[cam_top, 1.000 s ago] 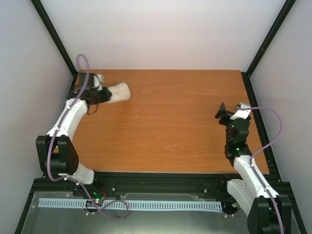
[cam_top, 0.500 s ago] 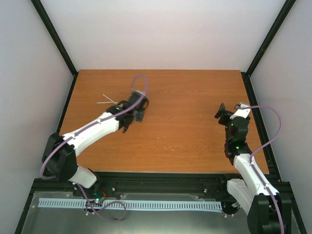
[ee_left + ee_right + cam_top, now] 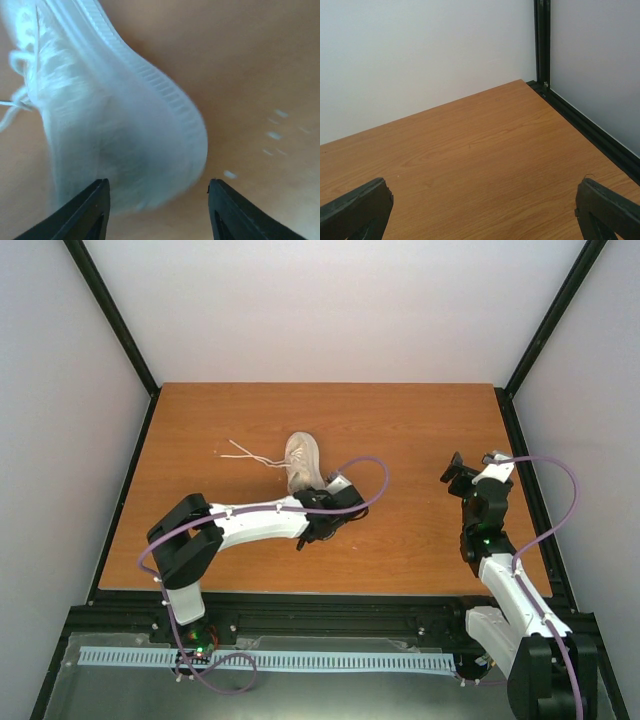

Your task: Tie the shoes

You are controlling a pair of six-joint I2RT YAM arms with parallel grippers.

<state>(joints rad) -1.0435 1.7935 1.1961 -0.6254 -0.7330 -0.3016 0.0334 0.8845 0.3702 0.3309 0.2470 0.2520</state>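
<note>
We see the shoe (image 3: 303,460) lying on the table (image 3: 400,420) just left of its middle, its laces (image 3: 245,452) trailing toward 9 o'clock. At the shoe's 5 o'clock end sits our left gripper (image 3: 318,502), jaws apart, with the shoe just ahead of them, blurred in the wrist view. Our right gripper (image 3: 455,472) hangs well apart at 3 o'clock, jaws wide apart

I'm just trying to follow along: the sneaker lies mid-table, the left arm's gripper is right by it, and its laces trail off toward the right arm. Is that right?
Not quite. The top external view shows the laces trailing left of the sneaker, away from the right gripper. The rest stands: the sneaker lies mid-table with the left gripper right by it.
</note>
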